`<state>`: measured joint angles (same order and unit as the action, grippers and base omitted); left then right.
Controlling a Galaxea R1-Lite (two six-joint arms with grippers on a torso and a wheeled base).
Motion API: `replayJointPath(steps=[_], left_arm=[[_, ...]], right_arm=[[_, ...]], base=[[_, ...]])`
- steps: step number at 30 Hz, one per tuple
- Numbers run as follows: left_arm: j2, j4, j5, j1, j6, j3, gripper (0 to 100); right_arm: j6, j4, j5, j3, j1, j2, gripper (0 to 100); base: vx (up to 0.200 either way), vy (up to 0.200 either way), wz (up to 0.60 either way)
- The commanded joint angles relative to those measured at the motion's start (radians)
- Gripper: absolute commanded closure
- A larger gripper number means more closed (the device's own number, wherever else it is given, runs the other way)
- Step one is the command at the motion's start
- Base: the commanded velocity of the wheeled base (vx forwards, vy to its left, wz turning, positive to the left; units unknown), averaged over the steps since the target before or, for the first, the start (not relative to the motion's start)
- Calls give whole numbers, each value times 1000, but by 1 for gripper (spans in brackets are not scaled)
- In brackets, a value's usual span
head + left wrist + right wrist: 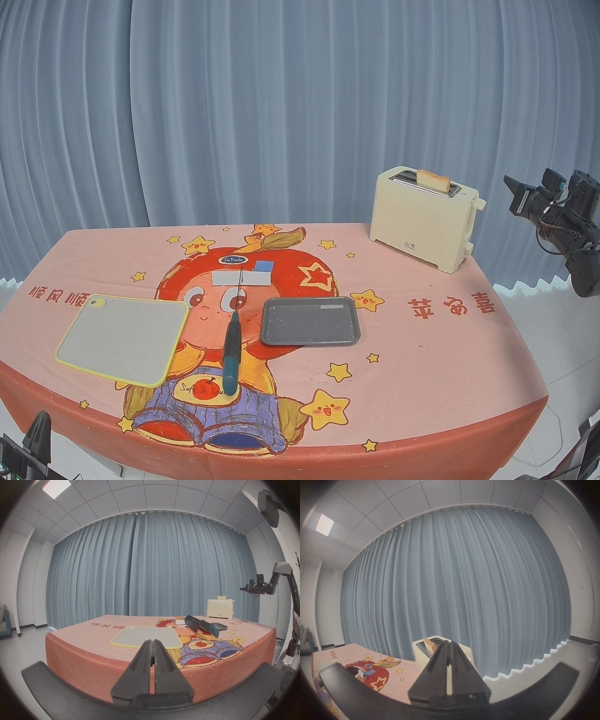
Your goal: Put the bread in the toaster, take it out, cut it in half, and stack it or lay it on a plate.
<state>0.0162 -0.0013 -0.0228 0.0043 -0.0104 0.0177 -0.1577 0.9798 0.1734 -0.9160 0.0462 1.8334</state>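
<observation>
Bread: a tan toasted bread slice (433, 180) stands upright in a top slot of the cream-white boxy toaster (425, 222), with its upper part poking out.
Plate: a dark grey rectangular tray-like plate (310, 321) lies on the pink cartoon-print tablecloth (437, 375), left of the toaster and nearer the robot, well apart from it.
Knife: a teal-handled dark-bladed knife (232, 350) lies farther left of the toaster, just past the plate.
Board: a grey cutting board with a yellow rim (122, 338) lies farthest left of the toaster.
Right gripper (449, 643): in the air right of the toaster, apart from it; pincer pressed together, empty.
Left gripper (153, 641): far from the toaster, off the table's near left edge; pincer closed, empty.
</observation>
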Motion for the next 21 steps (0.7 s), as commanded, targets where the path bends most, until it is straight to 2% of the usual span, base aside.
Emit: replayJointPath(steps=[1, 21], left_arm=[[-4, 0, 0, 0, 0, -18, 100], [-4, 0, 0, 0, 0, -18, 100]], right_arm=[[1, 2, -2, -1, 1, 21, 100], [-3, 7, -9, -32, -2, 53, 100]], base=[[0, 0, 0], [0, 0, 0]])
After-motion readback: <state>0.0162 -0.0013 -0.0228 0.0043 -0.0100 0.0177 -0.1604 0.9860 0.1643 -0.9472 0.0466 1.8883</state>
